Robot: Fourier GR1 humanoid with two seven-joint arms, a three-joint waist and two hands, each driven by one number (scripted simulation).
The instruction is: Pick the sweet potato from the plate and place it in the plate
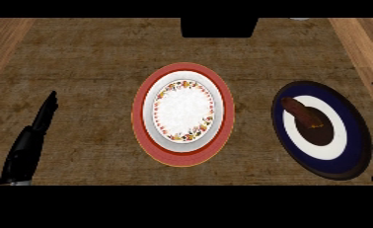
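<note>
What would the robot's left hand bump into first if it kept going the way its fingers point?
Probably nothing. The left hand points up and slightly right, over bare counter, passing well left of the red-rimmed plate. The way looks free as far as the view shows.

Left hand [33, 135] cut off at lower edge. Dark object [218, 27] at counter's far edge, identity unclear.

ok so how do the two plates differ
The red-rimmed plate sits at the counter's middle; the blue-rimmed plate lies at the right. The red-rimmed plate has a flowered ring around a bare white centre, while the blue-rimmed plate has a white ring around a dark centre and carries the sweet potato. The blue-rimmed plate looks tilted in the view, the red-rimmed plate upright. Both are round.
</note>
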